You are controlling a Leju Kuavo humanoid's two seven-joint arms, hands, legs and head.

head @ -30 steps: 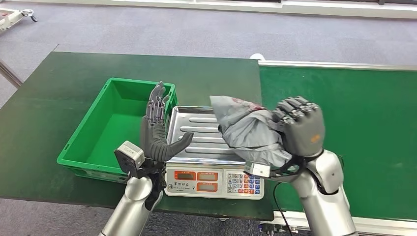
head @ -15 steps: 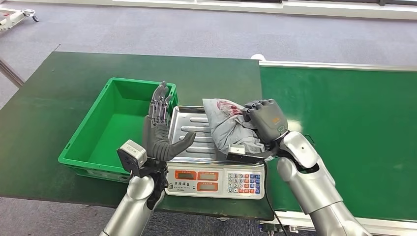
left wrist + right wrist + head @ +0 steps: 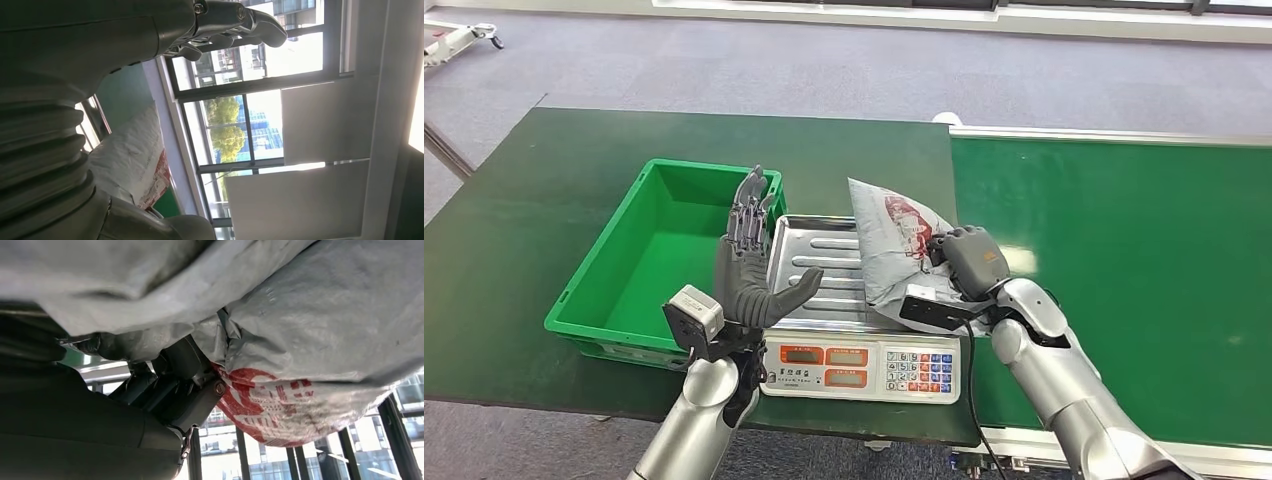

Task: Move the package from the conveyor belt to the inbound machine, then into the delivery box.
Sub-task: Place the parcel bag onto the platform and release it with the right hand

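The right robot hand (image 3: 969, 262) grips the package (image 3: 892, 250) upright over the scale's tray (image 3: 816, 262), while the open left robot hand (image 3: 749, 268) waits just beside.

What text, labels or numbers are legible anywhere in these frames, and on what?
No text can be read.
Package: red print, too blurred to read in the head view and the right wrist view.
Scale: small marking between its displays, too small to read; displays and keypad keys unreadable.
Green bin: no marking visible.

Dark green table (image 3: 544, 200) (beside the conveyor belt (image 3: 1124, 260)) with green crate (image 3: 589, 290), scale (image 3: 864, 368).
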